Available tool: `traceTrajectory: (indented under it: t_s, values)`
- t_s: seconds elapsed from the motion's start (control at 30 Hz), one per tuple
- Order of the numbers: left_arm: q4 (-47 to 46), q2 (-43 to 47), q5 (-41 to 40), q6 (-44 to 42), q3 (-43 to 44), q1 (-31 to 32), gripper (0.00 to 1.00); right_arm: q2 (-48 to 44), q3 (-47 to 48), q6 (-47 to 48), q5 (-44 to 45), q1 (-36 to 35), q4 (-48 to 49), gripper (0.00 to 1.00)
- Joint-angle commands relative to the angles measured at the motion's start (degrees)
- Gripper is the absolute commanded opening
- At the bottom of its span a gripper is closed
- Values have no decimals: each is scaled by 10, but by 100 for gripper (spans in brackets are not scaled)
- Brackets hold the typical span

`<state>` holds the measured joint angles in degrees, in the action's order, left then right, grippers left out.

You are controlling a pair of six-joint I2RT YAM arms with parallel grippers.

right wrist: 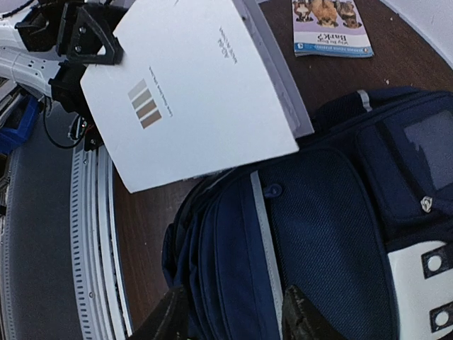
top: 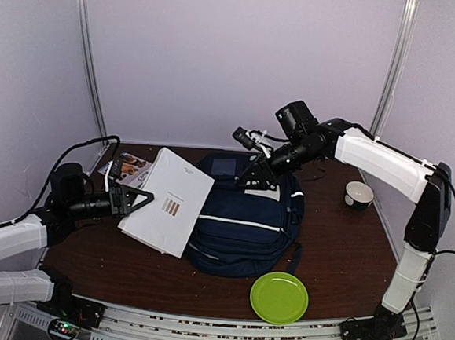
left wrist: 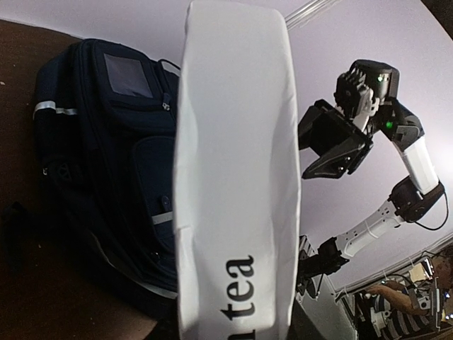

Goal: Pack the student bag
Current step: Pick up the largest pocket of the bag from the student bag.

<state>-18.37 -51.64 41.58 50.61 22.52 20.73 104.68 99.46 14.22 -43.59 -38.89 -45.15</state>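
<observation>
The left arm [top: 9, 243] lies low and reaches forward, its left gripper [top: 140, 202] with fingers pinching a white book [top: 170, 201] by its edge. The right arm [top: 378, 162] arches high, its right gripper [top: 256, 175] angled downward with fingers apart.

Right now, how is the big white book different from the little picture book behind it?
The large white paper book is much bigger than the small colourful picture booklet. The white book's cover is plain with four pale grey to brown bars; the booklet's shows animals. The white book is gripped by the left tool and held up in front of the navy blue fabric backpack; the booklet lies flat on the brown table. Both are rectangular with printed covers.
</observation>
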Motion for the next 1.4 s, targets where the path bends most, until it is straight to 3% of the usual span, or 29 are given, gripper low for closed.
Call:
traceTrajectory:
  t_s: [0.0,0.1,0.37,0.57,1.13,1.2,1.3,1.37]
  values:
    - [-3,20,27,-8,20,3,35,-57,-87,141,84,-14,-48,41]
    - [52,32,26,-22,35,3,34,-97,-158,163,125,-32,-18,35]
    - [130,52,27,-44,70,3,31,-140,-282,196,274,-141,52,33]
    - [138,59,14,-42,73,3,32,-107,-292,198,329,-177,72,30]
    - [151,61,12,-50,71,3,33,-27,-287,192,397,-206,95,36]
    - [151,59,15,-50,70,3,33,-17,-278,185,419,-206,94,27]
    - [151,60,19,-47,68,3,32,-25,-272,182,449,-202,96,6]
    - [152,68,17,-44,66,2,32,-42,-264,182,447,-196,88,0]
